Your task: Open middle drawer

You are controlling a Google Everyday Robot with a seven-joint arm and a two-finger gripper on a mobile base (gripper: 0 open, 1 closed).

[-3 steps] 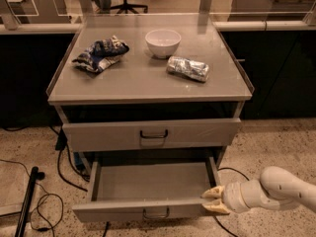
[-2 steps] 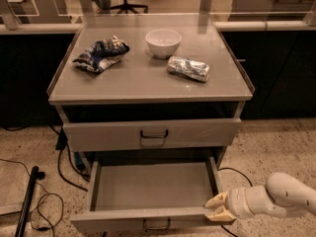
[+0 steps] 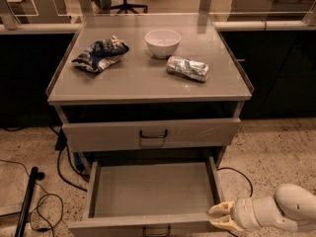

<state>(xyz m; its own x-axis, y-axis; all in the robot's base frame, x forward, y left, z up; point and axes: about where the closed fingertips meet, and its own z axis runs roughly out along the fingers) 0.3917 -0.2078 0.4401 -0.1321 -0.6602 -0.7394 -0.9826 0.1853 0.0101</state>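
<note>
As if to pull nearer, clamps the pale gripper (image 3: 217,217), low at right, onto the near right corner of the middle drawer (image 3: 153,189), slid well out below the closed upper drawer (image 3: 197,132).

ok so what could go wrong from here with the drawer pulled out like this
The gripper is at the middle drawer's right front corner, not its handle, so pulling there may skew or jam it.
The drawer looks far out; further pull might drag it off its runners.
A floor cable lies close to the arm and could snag.
</note>
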